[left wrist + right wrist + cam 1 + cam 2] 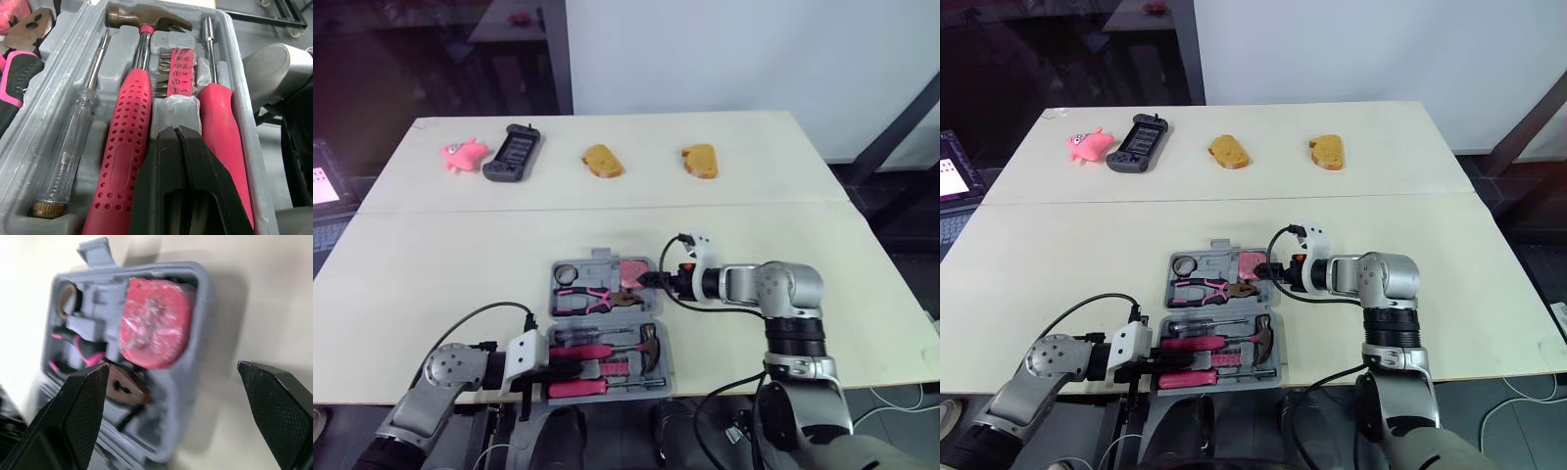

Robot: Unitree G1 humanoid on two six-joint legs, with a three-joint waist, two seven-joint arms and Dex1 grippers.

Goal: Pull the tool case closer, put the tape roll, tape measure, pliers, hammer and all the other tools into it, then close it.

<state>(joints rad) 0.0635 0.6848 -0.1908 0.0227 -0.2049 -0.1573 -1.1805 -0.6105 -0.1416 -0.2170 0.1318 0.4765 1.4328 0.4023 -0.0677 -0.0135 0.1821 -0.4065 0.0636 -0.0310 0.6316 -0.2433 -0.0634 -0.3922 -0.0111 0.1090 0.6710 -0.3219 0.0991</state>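
The grey tool case (664, 338) lies open near the table's front edge. Its far half holds the tape roll (565, 272), the pink-handled pliers (592, 299) and the pink tape measure (154, 323). In the near half lie the hammer (129, 147), a clear screwdriver (73, 147), a red-handled driver (220, 127) and a strip of bits (178, 68). My left gripper (178, 129) is shut, empty, low over the near half's left end. At the far half's right edge my right gripper (651, 279) stands open beside the tape measure.
On the far part of the table lie a pink toy (463, 153), a black handheld device (514, 152) and two bread-like pieces (602, 161) (700, 160). A seam crosses the table between them and the case. A screen (323, 186) sits off the left edge.
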